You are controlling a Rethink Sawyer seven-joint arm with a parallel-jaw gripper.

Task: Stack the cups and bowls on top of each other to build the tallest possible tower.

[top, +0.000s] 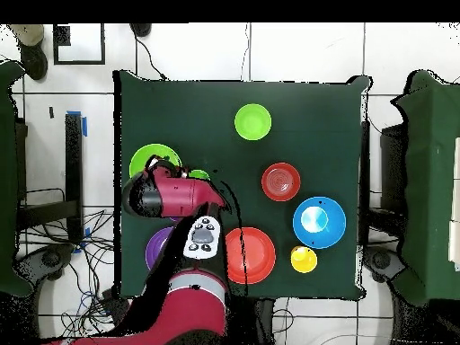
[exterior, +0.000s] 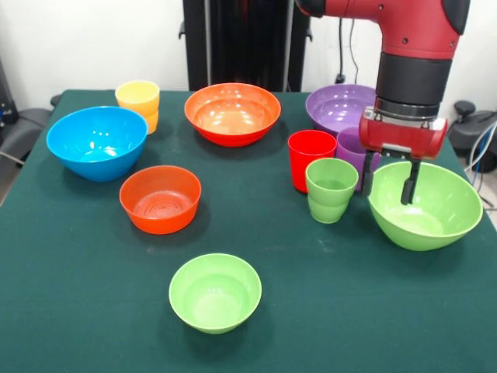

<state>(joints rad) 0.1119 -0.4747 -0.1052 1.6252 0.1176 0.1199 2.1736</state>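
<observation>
My gripper [exterior: 387,184] hangs open and empty over the back left rim of the large light green bowl [exterior: 425,208] [top: 146,159]. Just left of it stand the light green cup [exterior: 331,189] [top: 199,174] and the red cup [exterior: 311,158]. The purple cup [exterior: 351,148] is half hidden behind the gripper. The yellow cup [exterior: 138,103] [top: 304,260] stands far left at the back. All cups and bowls sit singly on the table; no tower shows. In the overhead view the arm partly covers the gripper.
Also on the green table [exterior: 326,311]: the blue bowl [exterior: 97,142] [top: 319,222], large orange bowl [exterior: 232,113] [top: 250,255], purple bowl [exterior: 340,107] [top: 156,250], small orange-red bowl [exterior: 160,198] [top: 280,181] and small light green bowl [exterior: 215,292] [top: 252,121].
</observation>
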